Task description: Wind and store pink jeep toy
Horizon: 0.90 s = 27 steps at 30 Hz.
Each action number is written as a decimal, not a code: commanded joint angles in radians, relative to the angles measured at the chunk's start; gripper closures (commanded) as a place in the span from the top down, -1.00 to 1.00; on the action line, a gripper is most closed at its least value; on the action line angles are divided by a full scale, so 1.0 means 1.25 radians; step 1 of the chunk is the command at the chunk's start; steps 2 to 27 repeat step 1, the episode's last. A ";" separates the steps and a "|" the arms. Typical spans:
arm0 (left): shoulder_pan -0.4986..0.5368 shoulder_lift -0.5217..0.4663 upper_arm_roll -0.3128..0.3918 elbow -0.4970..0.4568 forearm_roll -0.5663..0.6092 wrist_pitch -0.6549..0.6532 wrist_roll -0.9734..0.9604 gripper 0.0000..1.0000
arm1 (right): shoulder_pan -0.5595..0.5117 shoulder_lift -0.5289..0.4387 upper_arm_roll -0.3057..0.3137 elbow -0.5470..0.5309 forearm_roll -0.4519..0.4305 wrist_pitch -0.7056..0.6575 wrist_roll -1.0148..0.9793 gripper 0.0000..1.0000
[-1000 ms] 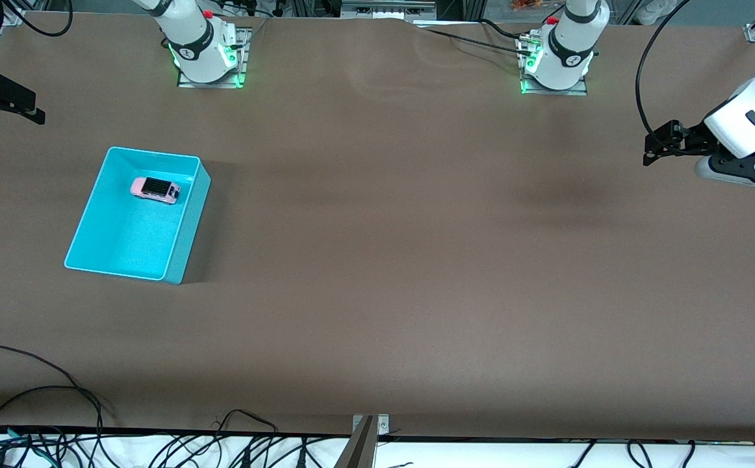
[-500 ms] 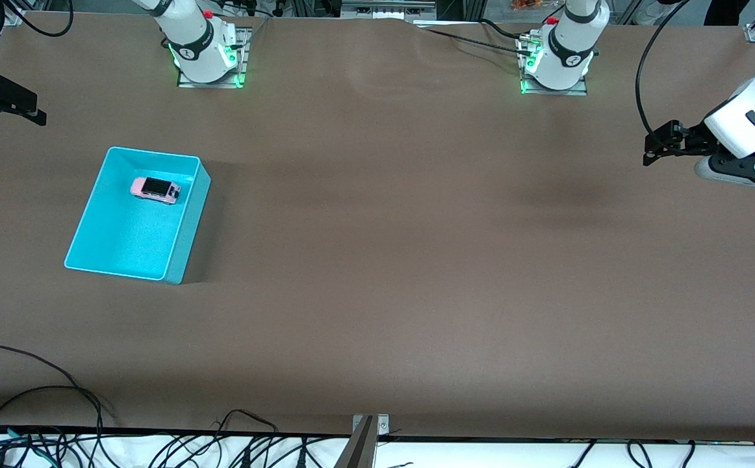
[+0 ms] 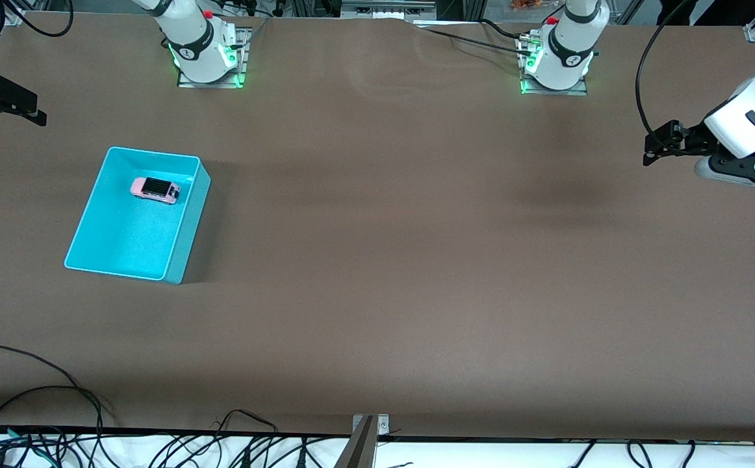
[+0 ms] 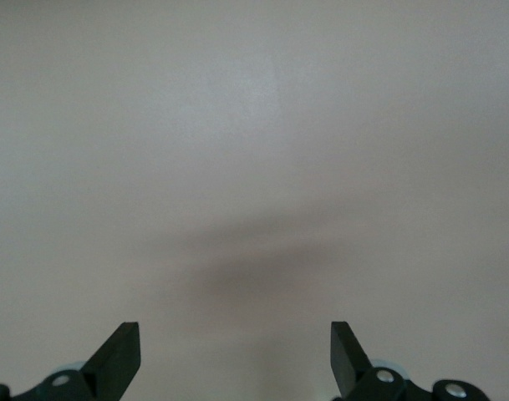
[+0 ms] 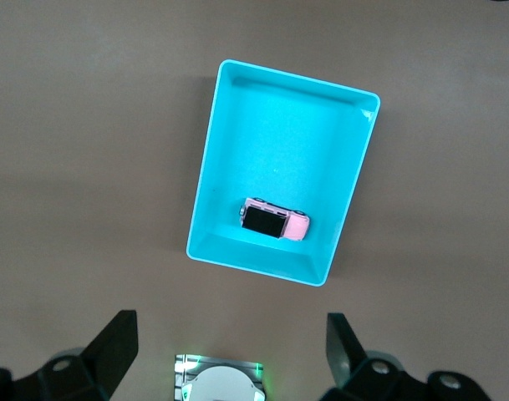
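The pink jeep toy (image 3: 154, 189) (image 5: 275, 220), light pink with a black roof, stands on its wheels inside the turquoise bin (image 3: 189, 227) (image 5: 279, 142), at the bin's end farther from the front camera. My right gripper (image 3: 30, 108) (image 5: 231, 327) hangs high over the table at the right arm's end, open and holding nothing, well apart from the bin. My left gripper (image 3: 658, 144) (image 4: 236, 336) hovers over bare table at the left arm's end, open with nothing between its fingers.
The two arm bases (image 3: 205, 55) (image 3: 556, 58) stand along the table edge farthest from the front camera. Loose black cables (image 3: 59, 390) lie along the nearest edge, with a metal bracket (image 3: 368, 435) at its middle. Brown table surface (image 3: 416, 260) stretches between the bin and the left gripper.
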 commanded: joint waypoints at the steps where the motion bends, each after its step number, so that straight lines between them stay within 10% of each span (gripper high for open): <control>1: -0.003 0.013 0.003 0.029 -0.016 -0.021 -0.007 1.00 | 0.006 -0.009 0.001 -0.011 -0.012 0.008 0.013 1.00; 27: -0.003 0.013 0.003 0.029 -0.016 -0.021 -0.007 1.00 | 0.006 -0.009 0.001 -0.011 -0.012 0.008 0.013 1.00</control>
